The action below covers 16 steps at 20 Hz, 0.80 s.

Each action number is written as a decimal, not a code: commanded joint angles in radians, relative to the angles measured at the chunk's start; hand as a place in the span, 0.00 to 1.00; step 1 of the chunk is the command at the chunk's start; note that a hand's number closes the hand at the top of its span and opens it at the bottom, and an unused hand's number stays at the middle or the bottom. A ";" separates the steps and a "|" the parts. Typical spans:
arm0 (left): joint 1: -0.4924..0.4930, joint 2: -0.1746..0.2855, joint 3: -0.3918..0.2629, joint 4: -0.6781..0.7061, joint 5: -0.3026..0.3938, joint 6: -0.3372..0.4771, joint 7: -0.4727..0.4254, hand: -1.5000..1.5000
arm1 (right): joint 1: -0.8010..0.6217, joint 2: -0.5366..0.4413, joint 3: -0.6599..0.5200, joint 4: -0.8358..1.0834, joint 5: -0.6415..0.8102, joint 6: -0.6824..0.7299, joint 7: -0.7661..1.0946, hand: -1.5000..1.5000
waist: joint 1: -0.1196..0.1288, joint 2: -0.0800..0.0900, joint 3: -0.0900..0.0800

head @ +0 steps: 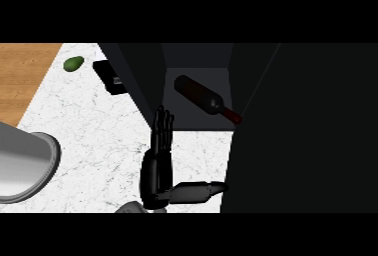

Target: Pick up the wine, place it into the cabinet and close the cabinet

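Wine bottle (208, 101) lies on its side inside the open cabinet (210, 75), and you see the left hand (157, 172) over the worktop (88, 125), fingers (163, 125) straight, together, holding nothing.

Left hand (157, 172) is seen rising from the lower edge, left of centre. Fingers (163, 125) are held straight and close together, pointed away from the body. Thumb (198, 191) is splayed out to the right, well apart from them. A sliver of grey forearm (133, 208) is noted below the wrist.
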State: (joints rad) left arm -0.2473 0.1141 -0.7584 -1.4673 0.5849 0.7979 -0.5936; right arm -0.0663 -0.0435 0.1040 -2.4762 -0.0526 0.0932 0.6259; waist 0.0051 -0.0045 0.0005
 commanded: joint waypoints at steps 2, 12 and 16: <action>0.059 0.049 -0.046 -0.211 -0.084 0.110 0.107 0.00 | 0.056 -0.013 -0.059 -0.054 -0.123 0.041 -0.023 0.00 | -0.003 0.001 0.001; 0.273 0.221 -0.081 -0.440 -0.103 -0.037 0.086 0.00 | 0.031 -0.002 0.031 -0.071 -0.163 0.064 0.091 1.00 | -0.002 0.001 0.000; 0.370 0.292 -0.033 -0.455 -0.066 -0.168 0.012 0.00 | 0.035 -0.023 0.034 -0.033 -0.159 0.113 0.073 1.00 | -0.002 0.003 -0.001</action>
State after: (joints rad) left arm 0.0564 0.3599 -0.8056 -1.8934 0.5064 0.7095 -0.5465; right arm -0.0416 -0.0531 0.1376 -2.4706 -0.1030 0.1769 0.6744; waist 0.0030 -0.0027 0.0005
